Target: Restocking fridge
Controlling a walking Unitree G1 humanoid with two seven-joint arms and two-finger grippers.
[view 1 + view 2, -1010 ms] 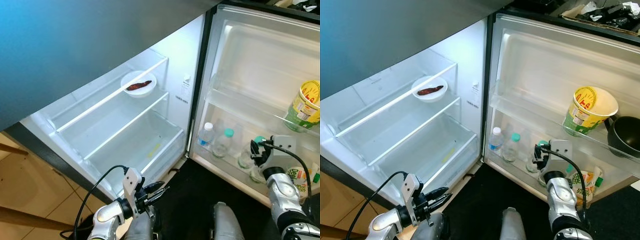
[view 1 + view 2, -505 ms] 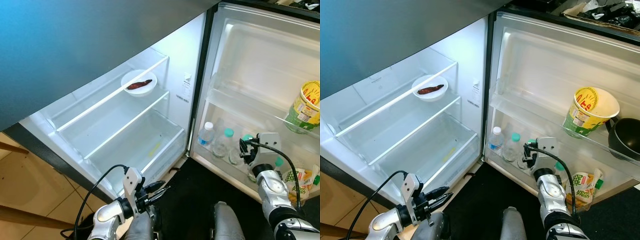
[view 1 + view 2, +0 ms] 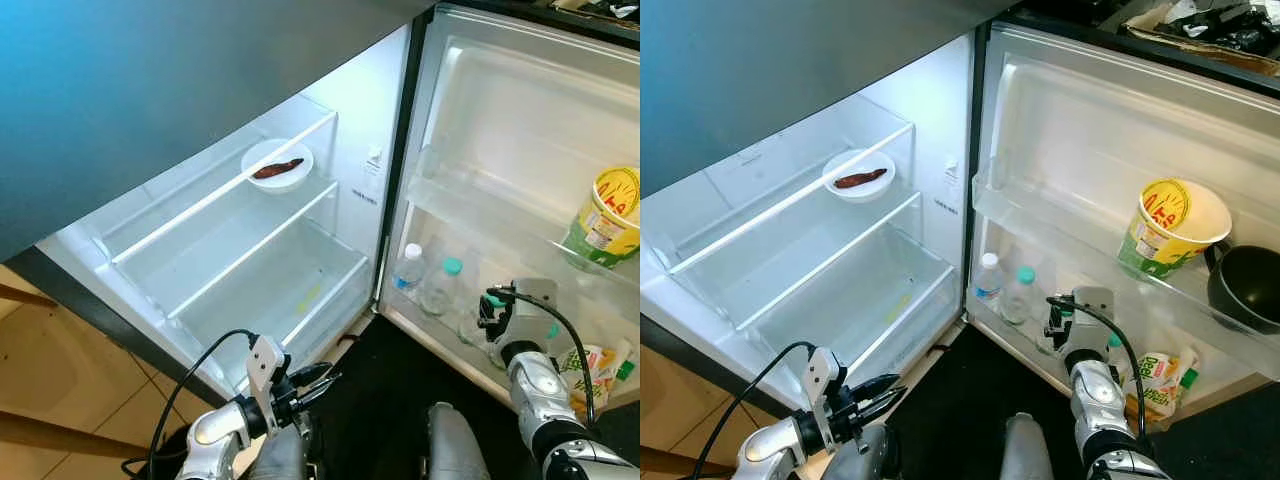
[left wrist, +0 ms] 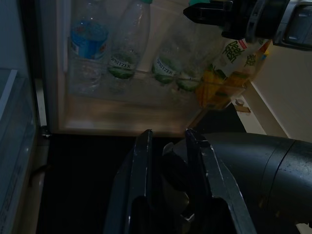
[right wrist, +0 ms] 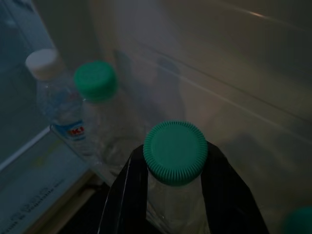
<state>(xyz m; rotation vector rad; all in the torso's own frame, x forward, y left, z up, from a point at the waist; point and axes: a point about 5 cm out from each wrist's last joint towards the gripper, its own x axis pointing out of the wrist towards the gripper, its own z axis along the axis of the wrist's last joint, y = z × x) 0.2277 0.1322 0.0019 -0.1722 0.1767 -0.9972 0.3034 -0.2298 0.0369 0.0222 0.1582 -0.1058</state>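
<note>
Green-capped bottle [image 5: 174, 161] sits in lower door shelf [image 3: 1012, 340] of fridge, beside two other bottles. Right hand [image 5: 170, 195] clamped on neck just under cap. Clear plastic, likely light, smooth, slightly squashy; neck grip suits. Left hand [image 4: 165, 146] idle low, fingers slightly parted, empty.

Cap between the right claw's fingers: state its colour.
Green cap, clearest in the right wrist view.

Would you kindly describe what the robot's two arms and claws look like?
Both arms are silver metal with rounded joints. A white camera block sits at each wrist, fed by a looping black cable. The left claw and the right claw each have two long black fingers.
</note>
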